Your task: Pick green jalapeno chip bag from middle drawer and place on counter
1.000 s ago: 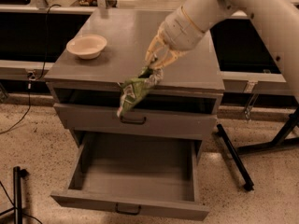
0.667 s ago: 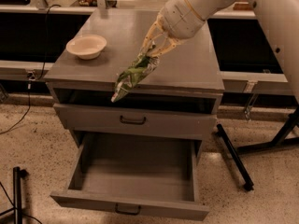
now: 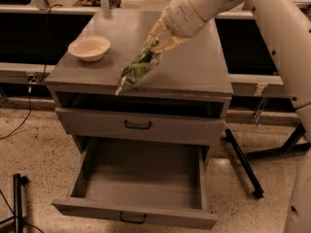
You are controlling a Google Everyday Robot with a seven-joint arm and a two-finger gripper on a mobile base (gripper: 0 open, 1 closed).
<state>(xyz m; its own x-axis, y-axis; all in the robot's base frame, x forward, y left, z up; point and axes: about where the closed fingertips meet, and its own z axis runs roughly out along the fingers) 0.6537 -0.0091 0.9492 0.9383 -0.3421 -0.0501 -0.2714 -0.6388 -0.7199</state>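
The green jalapeno chip bag (image 3: 136, 72) hangs in the air, held by its upper end and slanting down and left. It is crinkled, green with pale patches. Its lower tip sits over the front edge of the counter (image 3: 194, 64), left of centre; whether it touches the surface cannot be told. The gripper (image 3: 156, 39) is above the counter's middle, its jaws clamped on the top of the bag, and the yellowish fingers (image 3: 160, 29) point down and left. The pale arm (image 3: 272, 28) comes in from the upper right and curves down the right side of the view.

The counter is a flat grey top. A cream bowl (image 3: 89, 47) stands on its left part, well apart from the bag. Under the top is an open dark slot across the cabinet front. Below that is the upper drawer (image 3: 141, 126), grey, closed, with a dark curved handle. The middle drawer (image 3: 141, 181), the lowest tier, is pulled all the way out, its grey inside showing, with the handle (image 3: 132, 219) at the front edge.

The floor (image 3: 39, 149) is speckled. A black cable (image 3: 23, 120) runs along it at left, and a dark post (image 3: 18, 203) stands at bottom left. A black leg frame (image 3: 243, 164) lies on the floor just right of the cabinet. Dark benches run behind the cabinet on both sides.
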